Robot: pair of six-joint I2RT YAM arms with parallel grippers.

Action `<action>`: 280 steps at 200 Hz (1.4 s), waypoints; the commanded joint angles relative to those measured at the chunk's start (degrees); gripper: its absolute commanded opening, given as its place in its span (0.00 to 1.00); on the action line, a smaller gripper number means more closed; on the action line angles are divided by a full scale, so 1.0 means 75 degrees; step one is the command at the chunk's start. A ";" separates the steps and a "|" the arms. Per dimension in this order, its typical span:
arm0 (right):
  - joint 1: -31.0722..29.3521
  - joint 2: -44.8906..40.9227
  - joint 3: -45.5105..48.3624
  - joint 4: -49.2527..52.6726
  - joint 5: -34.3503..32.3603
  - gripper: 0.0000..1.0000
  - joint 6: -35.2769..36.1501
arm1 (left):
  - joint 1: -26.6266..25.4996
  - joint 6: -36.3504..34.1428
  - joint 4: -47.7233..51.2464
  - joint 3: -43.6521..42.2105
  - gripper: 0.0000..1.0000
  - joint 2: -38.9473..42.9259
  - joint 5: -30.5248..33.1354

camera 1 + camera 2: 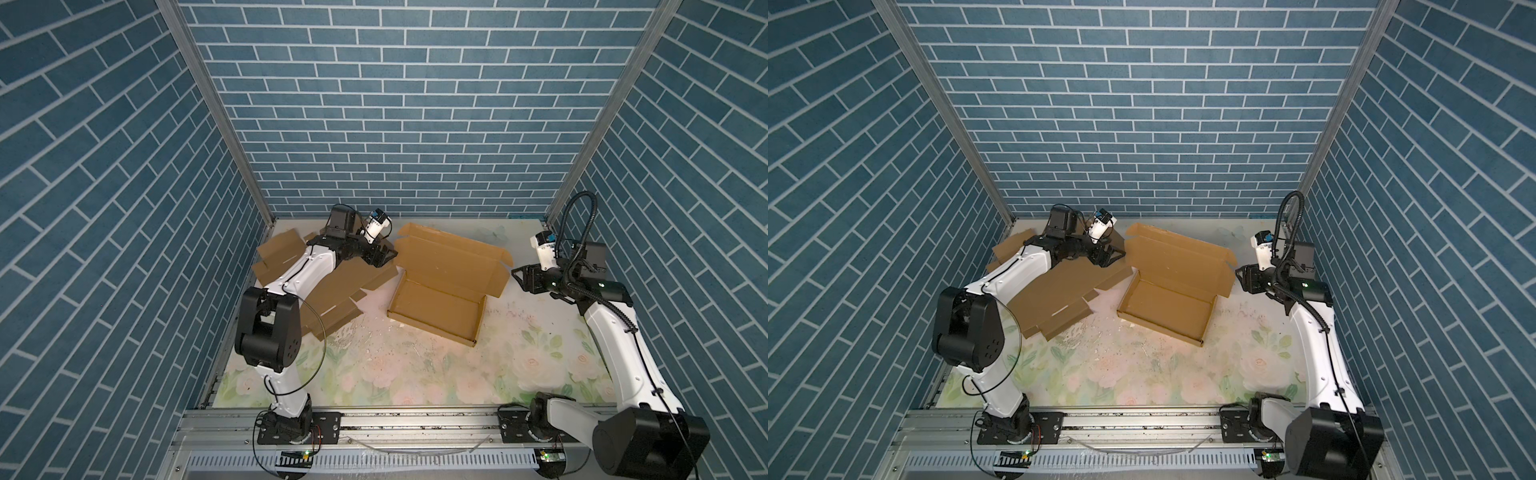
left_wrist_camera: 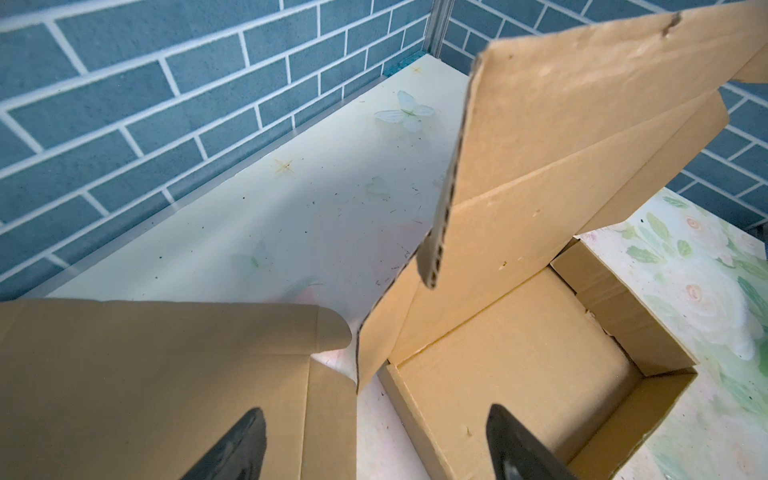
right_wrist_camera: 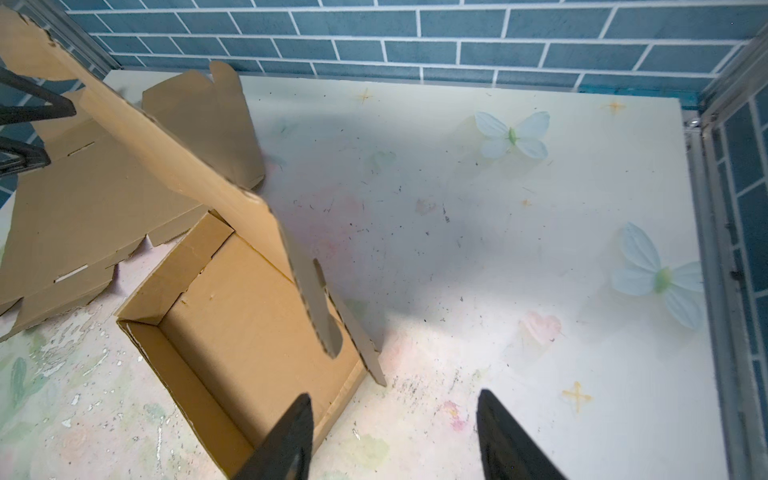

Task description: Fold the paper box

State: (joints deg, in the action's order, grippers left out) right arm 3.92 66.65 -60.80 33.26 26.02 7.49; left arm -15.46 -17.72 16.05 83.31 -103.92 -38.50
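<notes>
The brown paper box [image 1: 436,309] sits mid-table in both top views as a shallow tray, its lid [image 1: 453,257] standing up along the far side with end flaps spread. My left gripper [image 1: 384,255] hovers just left of the lid's left end, open and holding nothing. In the left wrist view the left gripper [image 2: 376,411] has one finger over the flat sheet and one over the box tray [image 2: 519,353]. My right gripper [image 1: 524,279] is open just right of the lid's right flap. In the right wrist view the right gripper [image 3: 395,395] spans the tray's corner [image 3: 249,311] and bare table.
A second flat, unfolded cardboard blank [image 1: 332,299] lies at the left under my left arm, close to the box's left wall. Blue brick walls [image 1: 415,124] close in three sides. A metal rail [image 1: 415,419] runs along the front edge of the floral table [image 1: 415,374].
</notes>
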 commanded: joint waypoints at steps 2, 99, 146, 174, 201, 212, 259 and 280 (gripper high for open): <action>-0.0015 0.0257 0.0296 -0.0564 0.0734 0.61 0.0008 | -0.0133 -0.0467 0.0481 0.0444 0.82 -0.0314 -0.0492; -0.0639 0.1172 0.0571 -0.0880 0.0804 0.52 0.0660 | -0.0411 -0.0919 0.0976 0.1165 0.62 -0.1067 -0.0640; -0.0707 0.1258 0.0559 -0.0871 0.0746 0.39 0.0713 | -0.0411 -0.0923 0.0957 0.1267 0.49 -0.1174 -0.0572; -0.0767 0.1308 0.0538 -0.0874 0.0637 0.29 0.0743 | -0.0421 -0.0678 0.0666 0.1146 0.38 -0.1200 -0.0595; -0.0863 0.1310 0.0556 -0.0866 0.0415 0.19 0.0739 | -0.0492 -0.0495 0.0408 0.0973 0.25 -0.1168 -0.0564; -0.0902 0.1279 0.0573 -0.0925 0.0292 0.14 0.0710 | -0.0522 -0.0414 0.0253 0.0880 0.21 -0.1145 -0.0498; -0.1144 0.1098 0.0710 -0.1815 -0.0335 0.01 0.0172 | -0.0597 0.0630 -0.1062 0.0282 0.00 -0.0823 -0.0057; -0.1399 0.1213 0.0614 -0.2421 -0.0874 0.00 -0.0131 | -0.0681 0.1245 -0.1896 -0.0189 0.00 -0.0484 0.0385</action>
State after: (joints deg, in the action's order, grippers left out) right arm -4.51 75.85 -57.08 21.34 24.08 10.22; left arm -19.66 -15.00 10.13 85.30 -110.96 -39.35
